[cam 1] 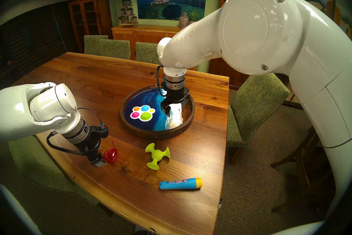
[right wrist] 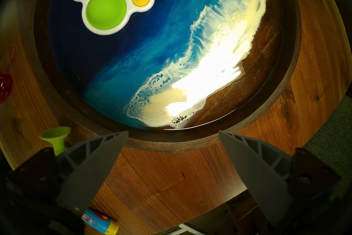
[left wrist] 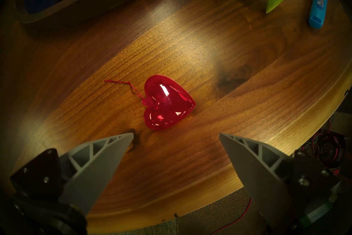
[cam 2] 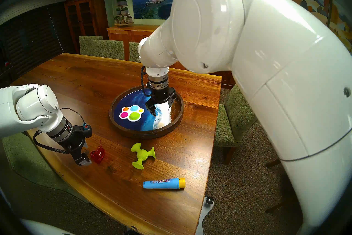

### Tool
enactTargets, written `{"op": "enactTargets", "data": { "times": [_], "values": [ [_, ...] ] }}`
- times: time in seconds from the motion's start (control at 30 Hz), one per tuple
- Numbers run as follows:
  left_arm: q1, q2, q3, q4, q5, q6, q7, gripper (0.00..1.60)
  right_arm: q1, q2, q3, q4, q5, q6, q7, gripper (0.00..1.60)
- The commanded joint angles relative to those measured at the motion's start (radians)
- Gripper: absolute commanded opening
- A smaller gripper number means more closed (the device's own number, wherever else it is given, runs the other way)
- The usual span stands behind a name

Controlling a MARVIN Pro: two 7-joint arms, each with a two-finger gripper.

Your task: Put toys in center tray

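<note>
One toy, the white paw-shaped pad (cam 1: 142, 113), already lies inside the center tray (cam 1: 152, 134); three others wait on the surface (cam 1: 80, 84). My left end effector (left wrist: 176, 134) hangs with its fingers wide apart and empty, just beside the red heart (left wrist: 167, 103), not yet around it. I worry about this heart: it looks smooth, rounded and glossy, so I think it may squirt out sideways when the fingers close, and it lies near the surface's edge. Its thin red string (left wrist: 122, 84) could also catch on a finger. My right end effector (cam 1: 176, 109) is also spread open and holds nothing, above the tray. If the left arm brings the heart there, the two arms may collide. The green suction toy (cam 1: 156, 154) and the blue tube (cam 1: 181, 183) lie well apart from both.
</note>
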Motion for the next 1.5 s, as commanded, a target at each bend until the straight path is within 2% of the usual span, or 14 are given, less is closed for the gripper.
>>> {"op": "enactTargets", "data": {
  "times": [0.0,0.6,1.13,1.47],
  "values": [
    [0.041,-0.087,-0.041,0.021,-0.081,-0.005,0.056,1.6,0.032,0.006,0.001,0.018,-0.001,-0.001,0.002,1.6],
    [0.176,-0.235,-0.122,0.142,-0.263,-0.057,0.186,1.6,0.032,0.006,0.001,0.018,-0.001,-0.001,0.002,1.6],
    [0.237,-0.275,-0.138,0.161,-0.313,-0.064,0.251,1.6,0.032,0.006,0.001,0.018,-0.001,-0.001,0.002,1.6],
    [0.262,-0.275,-0.131,0.159,-0.328,-0.068,0.285,1.59,0.032,0.006,0.001,0.018,-0.001,-0.001,0.002,1.6]
  ]
}}
